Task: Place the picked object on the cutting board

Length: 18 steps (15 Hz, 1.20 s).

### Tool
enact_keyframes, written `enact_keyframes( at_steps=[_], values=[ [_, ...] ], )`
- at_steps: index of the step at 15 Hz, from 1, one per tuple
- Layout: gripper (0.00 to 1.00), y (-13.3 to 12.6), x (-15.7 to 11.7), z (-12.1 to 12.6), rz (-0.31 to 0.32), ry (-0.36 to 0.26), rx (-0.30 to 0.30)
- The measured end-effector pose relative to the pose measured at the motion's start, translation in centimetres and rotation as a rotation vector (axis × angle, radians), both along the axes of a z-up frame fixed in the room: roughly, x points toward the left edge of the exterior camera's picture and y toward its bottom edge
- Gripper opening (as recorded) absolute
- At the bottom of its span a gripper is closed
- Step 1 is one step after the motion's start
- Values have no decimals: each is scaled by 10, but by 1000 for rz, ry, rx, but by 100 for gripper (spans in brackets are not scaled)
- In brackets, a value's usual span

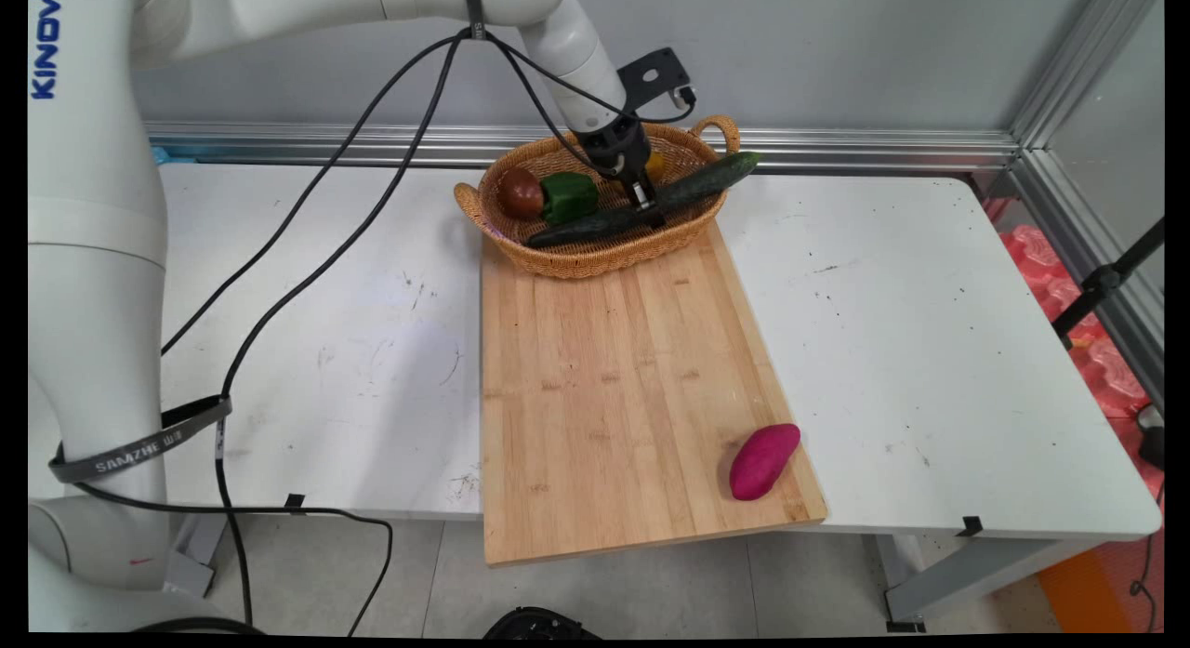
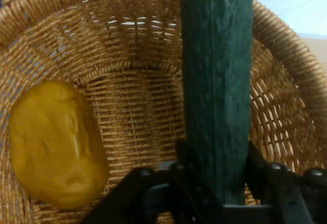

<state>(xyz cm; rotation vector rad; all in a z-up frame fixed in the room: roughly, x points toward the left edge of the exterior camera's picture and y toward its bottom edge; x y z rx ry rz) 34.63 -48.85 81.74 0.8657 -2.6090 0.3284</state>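
A long dark green cucumber [image 1: 693, 189] lies slanted across a woven wicker basket [image 1: 595, 255] at the table's far middle, its right end poking over the rim. My gripper [image 1: 651, 209] reaches down into the basket and is shut on the cucumber near its middle. In the hand view the cucumber [image 2: 217, 81] runs straight up from between the fingers [image 2: 186, 157], which press on both its sides. A yellow lumpy fruit [image 2: 56, 142] lies on the basket floor [image 2: 138, 106] to the left.
The basket also holds a green pepper [image 1: 569, 197] and a reddish-brown round fruit [image 1: 522, 194]. A wooden cutting board [image 1: 604, 369] stretches from the basket to the table's near edge, with a purple sweet potato [image 1: 763, 460] at its near right corner. Black cables hang left.
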Motion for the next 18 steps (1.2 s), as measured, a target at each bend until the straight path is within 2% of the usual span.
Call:
enact_keyframes(
  at_steps=[3, 6, 14, 18],
  values=[
    [0, 0, 2, 6, -11, -6, -2],
    [0, 3, 4, 23, -19, -3, -11],
    [0, 27, -17, 101, -69, 79, -86],
    [0, 54, -31, 129, -76, 104, -86]
  ],
)
